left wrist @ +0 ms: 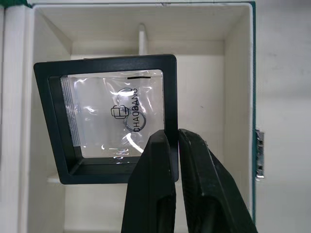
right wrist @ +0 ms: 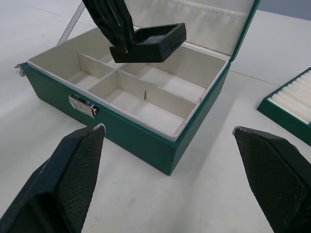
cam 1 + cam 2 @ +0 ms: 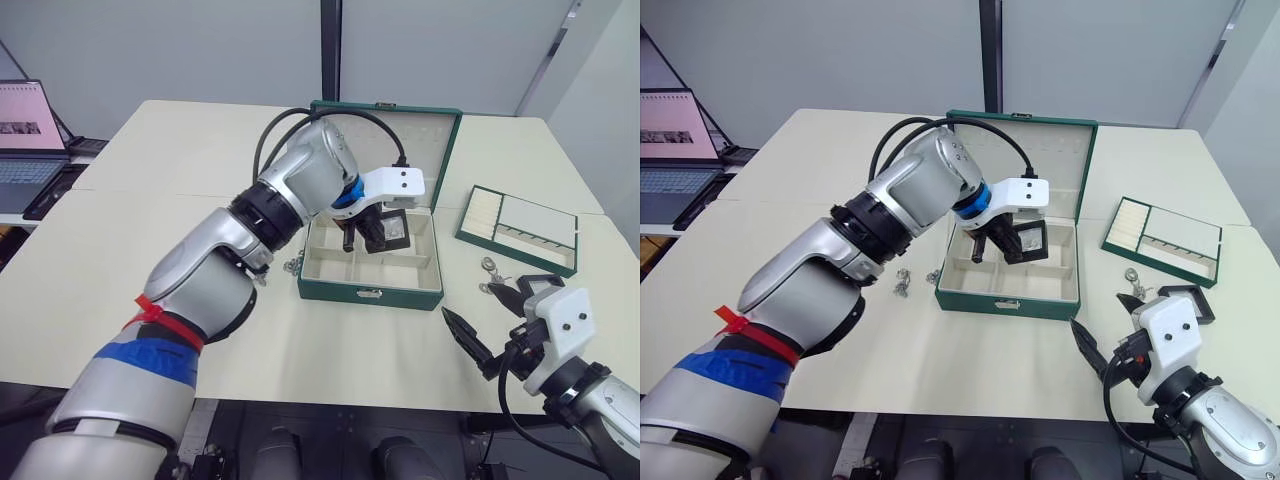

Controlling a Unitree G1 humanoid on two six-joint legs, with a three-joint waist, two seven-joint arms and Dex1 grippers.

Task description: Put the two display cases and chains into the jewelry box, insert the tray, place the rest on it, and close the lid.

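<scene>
Nearest the robot, the right gripper (image 2: 170, 179) hangs above the table (image 3: 130, 260) with fingers spread wide, holding nothing; beyond it, the left gripper (image 1: 172, 141) pinches a display case (image 1: 114, 116) over the open jewelry box (image 3: 372, 292); farther right lies the tray (image 3: 520, 228).

We find the jewelry box (image 3: 372, 262) standing open at the table's centre, dark green outside with cream dividers and a small metal clasp on its near wall. Its lid (image 3: 420, 135) stands upright at the far side, cream-lined. One display case (image 1: 114, 116), black-framed with a clear window over a small bag, hangs tilted above the box's compartments. The second display case (image 3: 1185, 301) lies flat on the table, near right of the box. The tray (image 3: 520, 228), green-rimmed with cream ring rolls, rests to the right. We note chains (image 3: 902, 283) left of the box and more chains (image 3: 490, 270) right of it.
</scene>
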